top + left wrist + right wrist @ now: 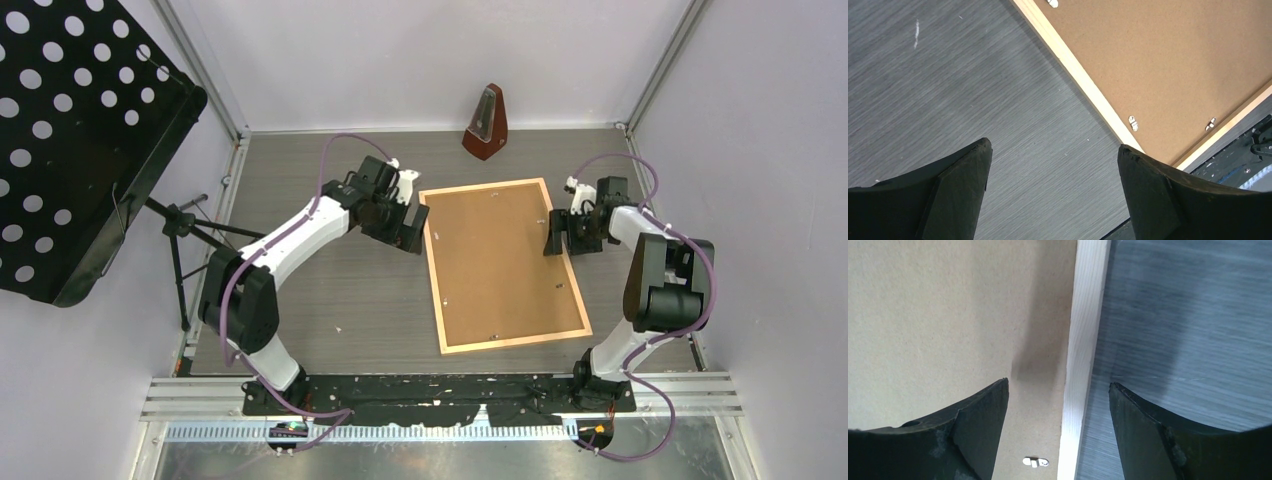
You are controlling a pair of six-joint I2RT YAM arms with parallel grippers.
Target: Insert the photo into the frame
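The frame (516, 341) lies flat, back up, in the middle of the table (330, 290), its long sides running from near to far. A brown backing board (500, 262) fills it. Small metal tabs (1133, 122) sit along the board's edges. The photo shows in no view, and I cannot tell whether it is under the board or elsewhere.

The left gripper (412, 235) has its fingers spread wide and holds nothing. It hangs over bare table just beside the far left corner of the frame. The right gripper (558, 238) is also spread and empty. Its wrist view shows one finger (978, 425) over the board and the other over the table, straddling the right rail.

The frame looks light and stiff, with a narrow rail that gives little to pinch. Lying flat on a smooth top, it will likely slide when pushed, so one gripper should steady a rail while the other works. The board is thin and probably bends, so lift it at an edge once the tabs are turned. A print creases easily and is best held by its border.
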